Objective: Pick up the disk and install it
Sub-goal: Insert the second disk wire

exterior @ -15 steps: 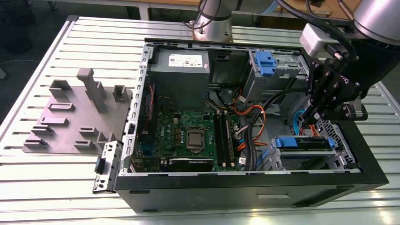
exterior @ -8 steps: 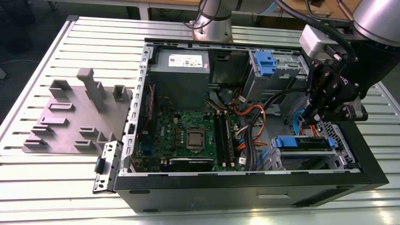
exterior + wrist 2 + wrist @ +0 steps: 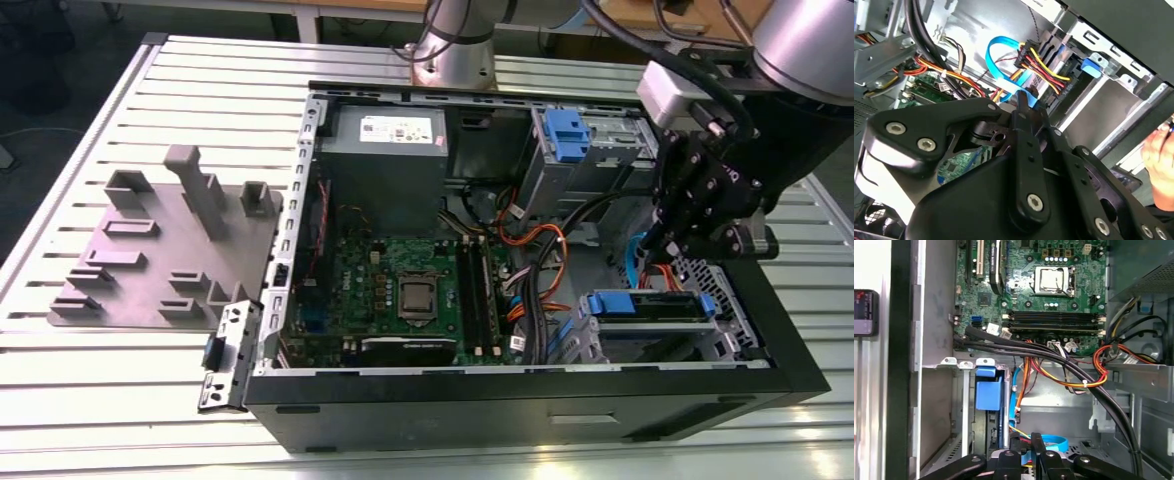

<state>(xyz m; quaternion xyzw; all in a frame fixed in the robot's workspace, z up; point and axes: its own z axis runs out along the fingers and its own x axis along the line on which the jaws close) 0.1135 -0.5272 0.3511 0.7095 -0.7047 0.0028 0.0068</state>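
Exterior view: an open black tower computer case lies on its side on the slatted metal counter. The disk, a flat silver hard drive of which I see mainly the blue plastic carrier rails, sits in the lower drive bay, at the case corner nearest the counter's near edge on the exterior view's right. Its labelled face is hidden from me.

My black linkage tool hangs just above that bay, apart from the disk. In both wrist views it looks slightly open. In the second wrist view a looped light-blue flat data cable is between its fingertips.

Handling, as I judge it: the disk is rigid, dense for its size and sensitive to shock, and its bare metal faces are smooth and likely slippery. I would take hold across the plastic rails along the long edges, away from the connector end.
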